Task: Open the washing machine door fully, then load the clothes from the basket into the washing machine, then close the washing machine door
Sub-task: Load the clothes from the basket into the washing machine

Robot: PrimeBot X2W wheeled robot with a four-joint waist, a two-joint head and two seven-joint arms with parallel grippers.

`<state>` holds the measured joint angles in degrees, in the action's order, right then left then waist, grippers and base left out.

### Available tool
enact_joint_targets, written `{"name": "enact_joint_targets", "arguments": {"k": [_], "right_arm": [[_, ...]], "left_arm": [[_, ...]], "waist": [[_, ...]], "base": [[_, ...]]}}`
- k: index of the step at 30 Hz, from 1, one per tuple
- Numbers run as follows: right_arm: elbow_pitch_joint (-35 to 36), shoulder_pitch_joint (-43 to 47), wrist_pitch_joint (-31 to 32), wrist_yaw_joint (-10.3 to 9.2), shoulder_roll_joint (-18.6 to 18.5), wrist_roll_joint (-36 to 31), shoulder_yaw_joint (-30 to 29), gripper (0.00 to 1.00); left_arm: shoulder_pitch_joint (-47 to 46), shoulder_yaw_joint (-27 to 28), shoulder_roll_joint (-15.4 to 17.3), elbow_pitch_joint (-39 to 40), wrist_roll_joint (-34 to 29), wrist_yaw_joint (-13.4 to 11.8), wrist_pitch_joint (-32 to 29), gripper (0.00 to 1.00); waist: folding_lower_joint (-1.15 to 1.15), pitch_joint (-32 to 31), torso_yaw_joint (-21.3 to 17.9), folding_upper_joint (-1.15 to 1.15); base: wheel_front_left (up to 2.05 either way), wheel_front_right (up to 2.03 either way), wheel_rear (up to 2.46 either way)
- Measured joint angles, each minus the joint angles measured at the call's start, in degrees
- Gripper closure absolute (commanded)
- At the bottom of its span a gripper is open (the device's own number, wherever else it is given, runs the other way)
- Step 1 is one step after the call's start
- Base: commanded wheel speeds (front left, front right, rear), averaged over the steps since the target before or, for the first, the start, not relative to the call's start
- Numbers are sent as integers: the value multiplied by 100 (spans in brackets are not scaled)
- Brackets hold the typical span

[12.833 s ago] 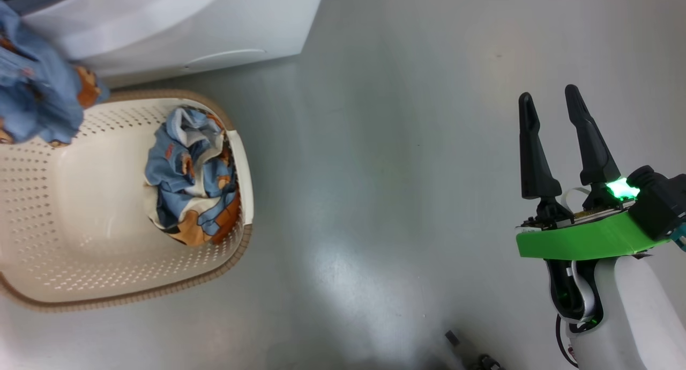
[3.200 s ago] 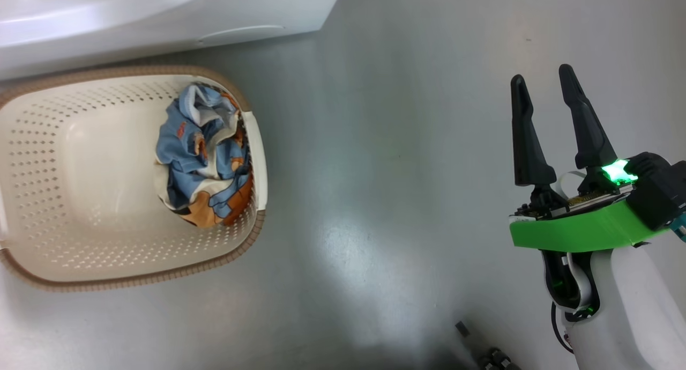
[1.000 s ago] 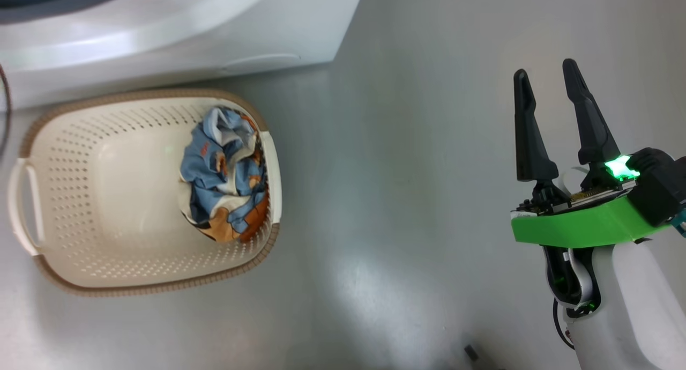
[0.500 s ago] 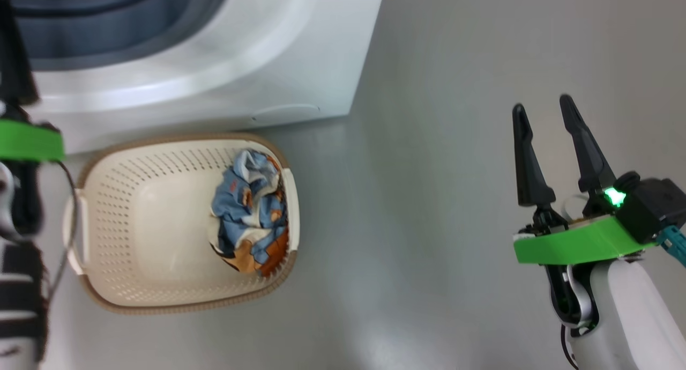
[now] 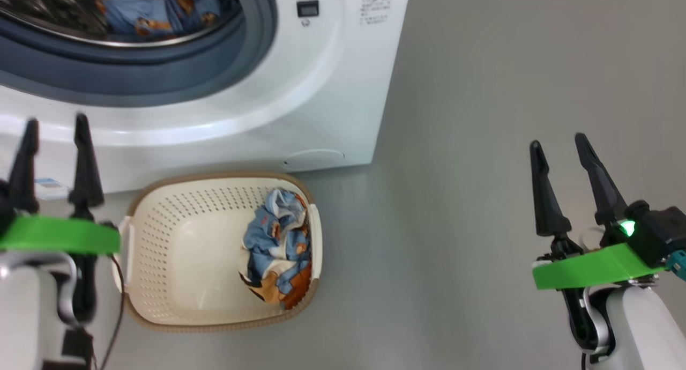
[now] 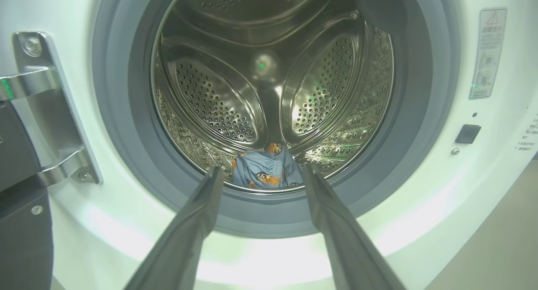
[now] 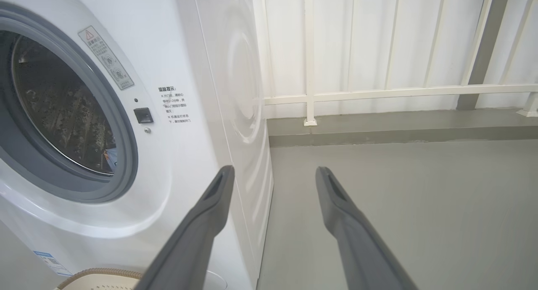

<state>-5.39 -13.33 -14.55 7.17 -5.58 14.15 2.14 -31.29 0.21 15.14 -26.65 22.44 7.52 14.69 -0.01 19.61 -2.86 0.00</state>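
Observation:
The washing machine (image 5: 321, 91) stands at the top left with its mouth uncovered. One of the clothes (image 5: 144, 10) lies in the steel drum (image 6: 269, 92), also seen as the blue garment (image 6: 262, 174) at the drum's front lip. The washing machine door shows as a dark edge (image 6: 19, 222) on a metal hinge (image 6: 38, 80), swung away left. The basket (image 5: 161, 236) sits on the floor before the machine and holds another garment (image 5: 278, 249) at its right end. My left gripper (image 5: 53, 124) (image 6: 262, 170) is open and empty, facing the drum mouth. Far right, my right gripper (image 5: 557, 142) (image 7: 274, 169) hangs open and empty over the floor.
Grey floor (image 5: 455, 198) stretches right of the machine and basket. A white railing and panelled wall (image 7: 378, 71) stand behind, beyond a low kerb. The basket's rim (image 7: 101, 275) sits close against the machine's base.
The head camera has tilted up, so the drum mouth with the garment inside has come into view. My left gripper, empty, has come into view at the lower left. The right gripper stays open.

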Motion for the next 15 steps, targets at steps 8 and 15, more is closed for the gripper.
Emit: {"name": "enact_joint_targets", "arguments": {"k": [8,15], "right_arm": [[-25,357,0,0,-92,42,-64,0],[-43,583,0,0,-124,60,-116,0]], "left_arm": [[771,136,-172,337,-126,0,-1,0],[1478,266,-270,791,-250,0,-1,0]], "waist": [[0,-428,170,0],[0,-749,271,0]], "base": [[0,0,0],[0,0,0]]}}
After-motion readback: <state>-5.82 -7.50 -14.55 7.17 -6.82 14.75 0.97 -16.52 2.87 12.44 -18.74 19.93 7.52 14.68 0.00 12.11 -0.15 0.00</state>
